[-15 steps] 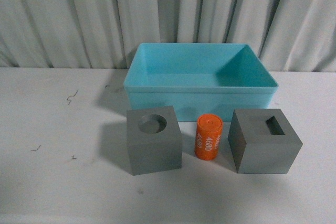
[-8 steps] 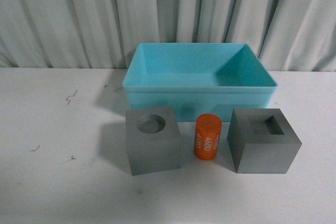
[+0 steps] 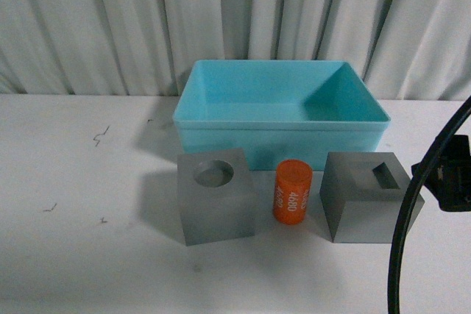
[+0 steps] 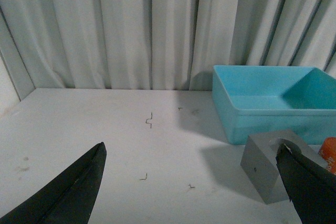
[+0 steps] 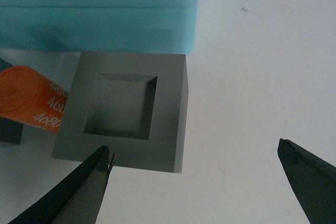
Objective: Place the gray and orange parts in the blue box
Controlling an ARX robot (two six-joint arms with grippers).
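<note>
The blue box (image 3: pixel 280 126) stands at the back of the table, with nothing inside it. In front of it, in a row, stand a gray cube with a round hole (image 3: pixel 217 200), an upright orange cylinder (image 3: pixel 292 192) printed "4680", and a gray cube with a rectangular hole (image 3: pixel 364 200). My right gripper (image 5: pixel 193 148) is open above the right-hand cube (image 5: pixel 126 108), slightly off its outer side, holding nothing. The cylinder (image 5: pixel 29 103) and the box wall (image 5: pixel 100 19) also show there. My left gripper (image 4: pixel 191 182) is open over bare table, left of the round-hole cube (image 4: pixel 265 169).
Pleated white curtains close off the back. The right arm (image 3: pixel 450 182) and its black cable (image 3: pixel 401 218) hang at the front view's right edge. Small dark marks (image 3: pixel 101 136) dot the white table on the left. The box (image 4: pixel 273 103) sits beyond the left gripper.
The right arm and its cable have come into the front view at the right edge, beside the rectangular-hole cube. The cubes, cylinder and box stay in place.
</note>
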